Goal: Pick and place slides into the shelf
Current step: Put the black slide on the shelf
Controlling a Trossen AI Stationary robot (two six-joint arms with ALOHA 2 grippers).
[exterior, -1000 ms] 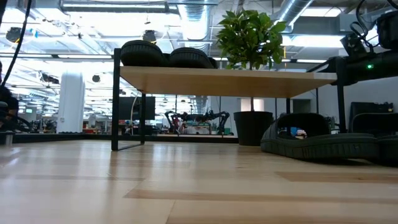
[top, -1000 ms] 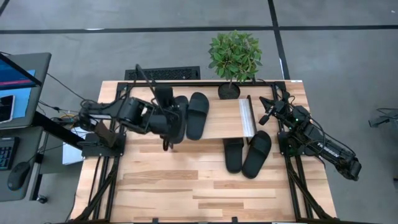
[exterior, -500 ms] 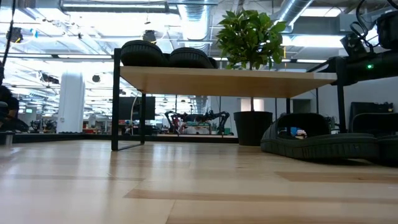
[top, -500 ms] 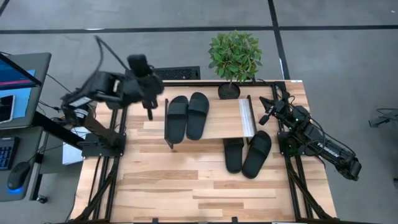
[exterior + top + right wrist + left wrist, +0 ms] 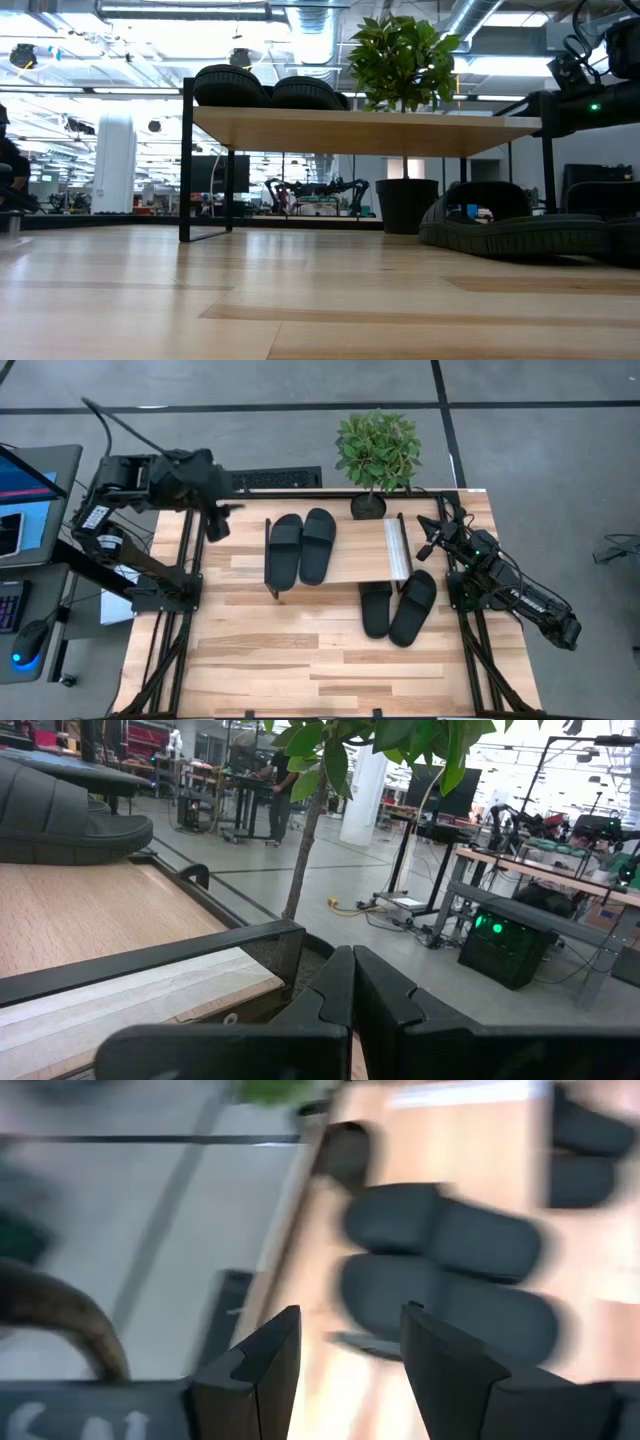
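Two black slides [image 5: 284, 550] [image 5: 318, 544] lie side by side, soles down, on the left part of the light-wood shelf [image 5: 360, 555]; in the low view they show as humps [image 5: 230, 85] [image 5: 305, 92] on the board [image 5: 400, 130]. The other two slides [image 5: 375, 608] [image 5: 413, 606] lie on the table in front of the shelf's right end, seen low at the slides [image 5: 510, 232]. My left gripper [image 5: 215, 523] hangs open over the table's far left corner; in its wrist view [image 5: 345, 1355] the shelf's slides [image 5: 450, 1305] lie ahead. My right gripper [image 5: 428, 532], shut [image 5: 352, 985], waits beside the shelf's pale strip [image 5: 398, 548].
A potted plant [image 5: 377, 455] stands at the table's far edge behind the shelf. A keyboard [image 5: 262, 478] lies beyond the far edge. The shelf's right half [image 5: 365, 550] is bare wood. The near part of the table [image 5: 320, 660] is bare. A person [image 5: 10, 170] shows far off.
My left gripper has drawn back from above the left slide on the shelf, rising and swinging toward the table's far left corner. Both slides on the shelf have stayed where they were. The right arm has kept still.
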